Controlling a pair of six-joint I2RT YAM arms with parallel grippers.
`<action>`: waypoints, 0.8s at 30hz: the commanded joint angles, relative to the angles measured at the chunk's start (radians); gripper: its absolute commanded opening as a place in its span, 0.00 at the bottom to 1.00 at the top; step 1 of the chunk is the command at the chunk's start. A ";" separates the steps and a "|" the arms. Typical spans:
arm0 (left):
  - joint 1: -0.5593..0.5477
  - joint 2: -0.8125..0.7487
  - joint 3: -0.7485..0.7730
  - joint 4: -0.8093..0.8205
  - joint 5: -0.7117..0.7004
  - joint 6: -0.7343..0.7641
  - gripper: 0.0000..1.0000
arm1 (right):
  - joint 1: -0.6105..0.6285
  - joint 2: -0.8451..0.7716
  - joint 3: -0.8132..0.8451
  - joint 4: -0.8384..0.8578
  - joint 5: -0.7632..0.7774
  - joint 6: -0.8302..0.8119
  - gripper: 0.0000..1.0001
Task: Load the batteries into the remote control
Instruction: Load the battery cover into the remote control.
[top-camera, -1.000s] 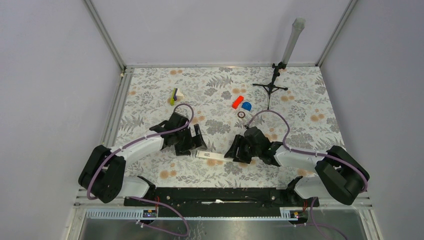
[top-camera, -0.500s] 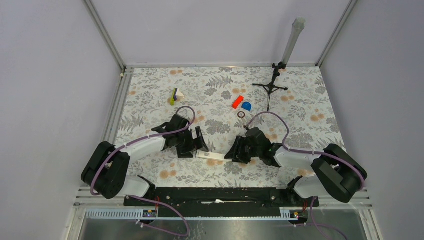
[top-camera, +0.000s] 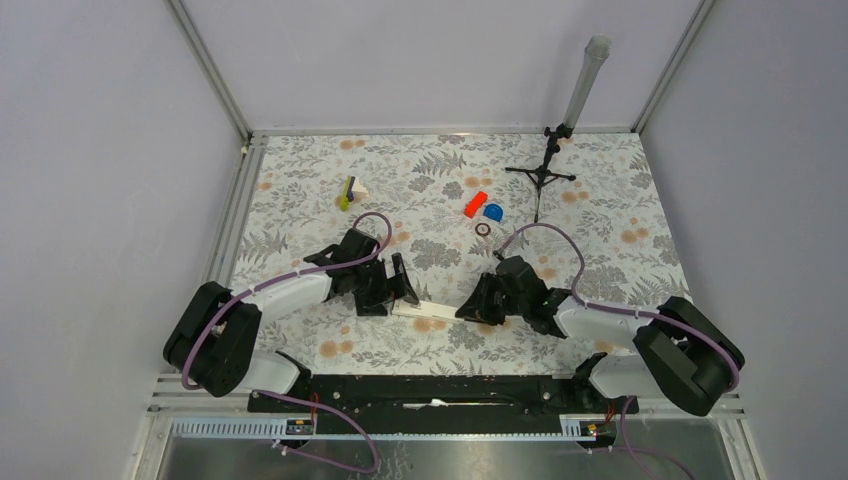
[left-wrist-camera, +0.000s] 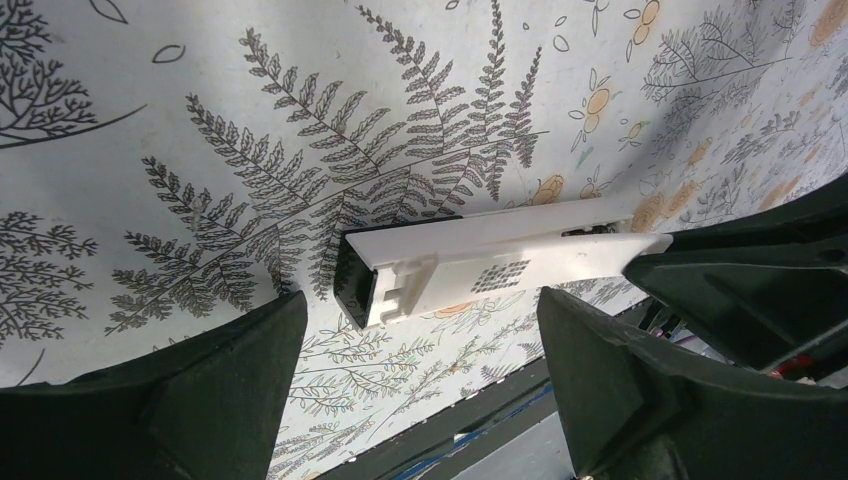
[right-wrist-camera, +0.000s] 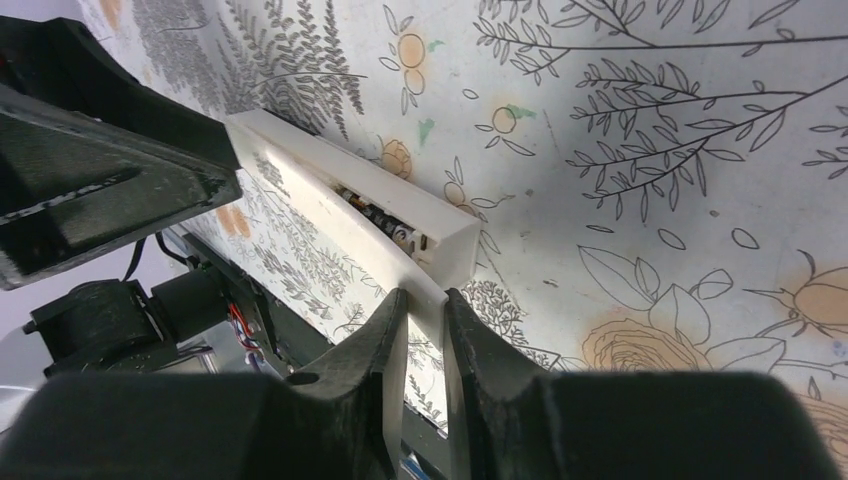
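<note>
The remote control (top-camera: 418, 309) is a slim white bar on the mat between my grippers. In the left wrist view its dark end (left-wrist-camera: 349, 279) faces me. A thin flat white strip (left-wrist-camera: 560, 256) lies along its top and reaches to the right. My right gripper (right-wrist-camera: 425, 296) is shut on that strip's end (right-wrist-camera: 424, 312), beside the remote's open recess (right-wrist-camera: 375, 213), where dark parts show. I cannot make out the batteries. My left gripper (left-wrist-camera: 420, 300) is open and straddles the remote's dark end without touching it. In the top view the left gripper (top-camera: 398, 291) and right gripper (top-camera: 472, 304) flank the remote.
A red block (top-camera: 475, 204), a blue half-round piece (top-camera: 493, 211) and a small dark ring (top-camera: 483, 229) lie at the back middle. A small yellow-green and dark object (top-camera: 348, 191) lies at back left. A tripod stand (top-camera: 545, 172) stands at back right. The table's front rail (top-camera: 430, 385) is close in front.
My left gripper has moved closer to the remote's dark end. My right gripper has closed, and the white strip now reaches further right off the remote.
</note>
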 joint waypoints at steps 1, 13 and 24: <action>-0.003 0.004 -0.004 0.027 0.013 0.013 0.94 | -0.006 -0.067 -0.018 -0.044 0.069 0.001 0.19; -0.003 -0.013 -0.012 0.054 0.014 0.006 0.90 | -0.007 -0.064 -0.007 -0.030 -0.033 -0.017 0.00; -0.003 -0.042 -0.016 0.055 -0.004 0.003 0.90 | -0.007 0.004 0.028 0.017 -0.099 -0.002 0.00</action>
